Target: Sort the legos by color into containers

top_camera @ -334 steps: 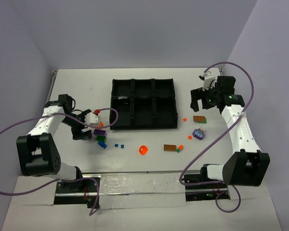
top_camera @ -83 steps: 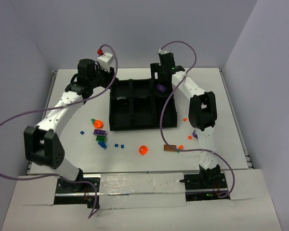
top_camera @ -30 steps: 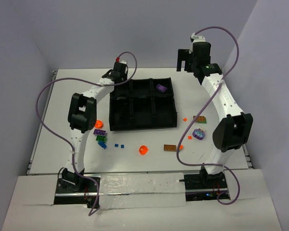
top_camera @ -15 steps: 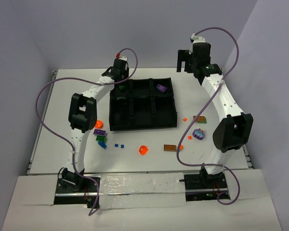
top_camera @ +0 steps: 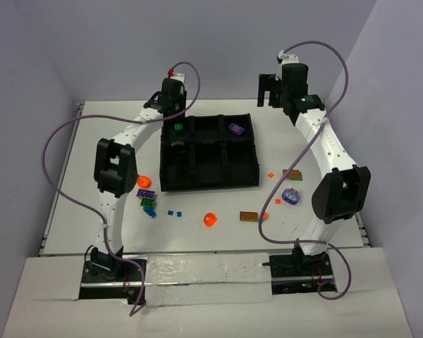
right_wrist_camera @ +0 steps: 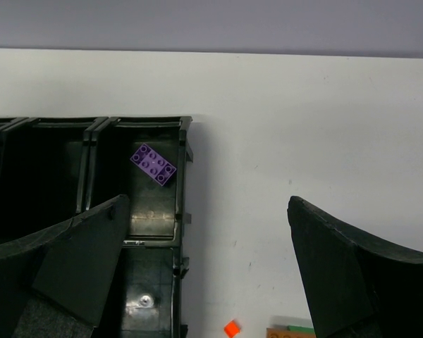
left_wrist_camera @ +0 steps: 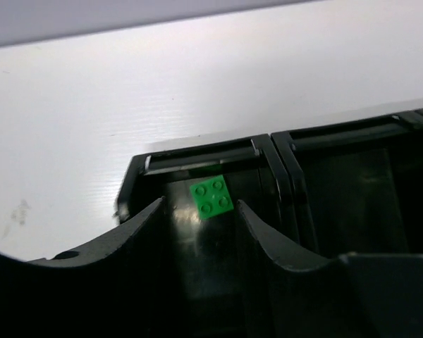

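We log: left arm [top_camera: 130, 134] stretched up to upper centre-left of the overhead frame | left gripper [left_wrist_camera: 199, 208] pitched down, jaws partly apart | right arm [top_camera: 324, 141] raised to upper right | right gripper [right_wrist_camera: 206, 208] jaws spread wide.

Shallow black tray [top_camera: 210, 186] with six square compartments, in two rows of three. A flat green four-stud brick [left_wrist_camera: 211, 196] lies in the far-left compartment; a purple brick [right_wrist_camera: 154, 163] lies askew in the far-right one. Loose pieces lie outside the near wall — an orange piece [top_camera: 210, 219], a brown plate [top_camera: 249, 216], tiny blue bits [top_camera: 173, 212].
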Controlling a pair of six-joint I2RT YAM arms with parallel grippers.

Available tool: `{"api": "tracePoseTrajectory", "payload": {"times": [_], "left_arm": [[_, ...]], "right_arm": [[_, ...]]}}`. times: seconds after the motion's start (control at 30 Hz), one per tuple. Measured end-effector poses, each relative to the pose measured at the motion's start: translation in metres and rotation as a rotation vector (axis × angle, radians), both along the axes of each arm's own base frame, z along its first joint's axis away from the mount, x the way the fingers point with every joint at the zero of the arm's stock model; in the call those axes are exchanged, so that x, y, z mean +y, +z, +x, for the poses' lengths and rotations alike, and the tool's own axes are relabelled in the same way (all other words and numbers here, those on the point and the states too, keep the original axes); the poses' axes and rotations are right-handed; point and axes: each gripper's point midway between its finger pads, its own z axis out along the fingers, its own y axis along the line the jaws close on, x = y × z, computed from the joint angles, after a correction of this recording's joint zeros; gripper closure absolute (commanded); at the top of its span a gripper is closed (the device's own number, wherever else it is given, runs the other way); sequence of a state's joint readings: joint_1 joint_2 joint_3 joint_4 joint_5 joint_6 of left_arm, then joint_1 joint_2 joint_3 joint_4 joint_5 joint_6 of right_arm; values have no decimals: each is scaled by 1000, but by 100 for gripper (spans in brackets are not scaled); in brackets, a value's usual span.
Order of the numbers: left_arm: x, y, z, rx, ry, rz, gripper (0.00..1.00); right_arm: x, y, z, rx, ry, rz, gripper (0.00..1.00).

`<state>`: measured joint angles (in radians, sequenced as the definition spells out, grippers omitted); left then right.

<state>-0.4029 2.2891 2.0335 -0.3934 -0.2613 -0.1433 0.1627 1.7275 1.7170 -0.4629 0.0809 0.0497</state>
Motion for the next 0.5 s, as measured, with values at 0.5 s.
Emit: {"api": "tracePoseTrajectory", "payload": {"times": [0.5], "left_arm": [[131,154,-130,-132,-338,-91,35]], "right_arm": [[0,-28,-50,50,94,-41,0]]}}
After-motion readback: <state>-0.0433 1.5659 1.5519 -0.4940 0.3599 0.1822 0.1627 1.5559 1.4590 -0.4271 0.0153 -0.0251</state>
